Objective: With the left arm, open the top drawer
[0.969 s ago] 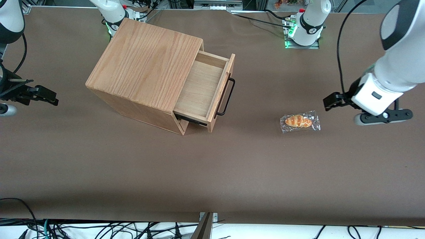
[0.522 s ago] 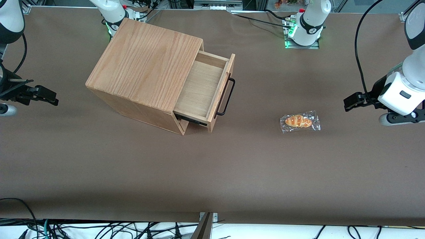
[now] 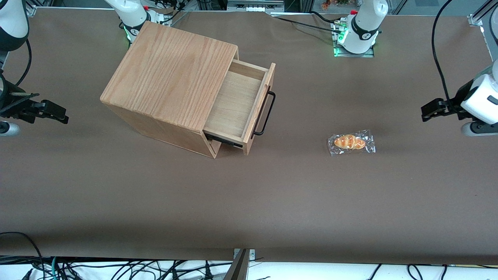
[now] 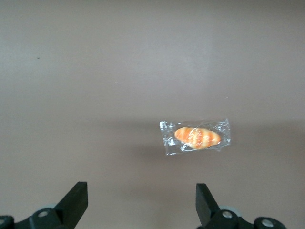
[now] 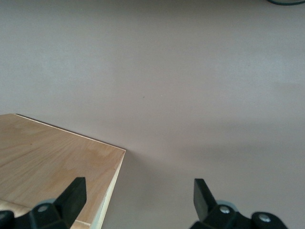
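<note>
On the big brown table (image 3: 272, 202) the largest thing going is the light-oak wooden box cabinet (image 3: 171, 81), sitting toward the parked arm's end, and its shallow top drawer (image 3: 239, 103) with the pale plank floor is pulled well out, nothing in it that I can see. That long black metal bar handle (image 3: 265, 113) on the drawer front hangs free with nothing touching it. So what changed over the last second: my bulky white left arm (image 3: 480, 99) has slid off sideways toward its own end of the table, way clear of the cabinet, while the drawer hasn't budged at all. My small black two-finger claw (image 4: 141, 206) hovers over bare table with its fingers (image 4: 76, 198) spread wide apart and nothing between them, well apart from that handle. Smallest item out there is a little orange bread roll in a clear plastic wrapper (image 3: 351, 142), lying between the drawer and my claw, untouched. My read on it: drawer's open, I've let go and backed off, so the job looks pretty much done and this is just me retreating.
</note>
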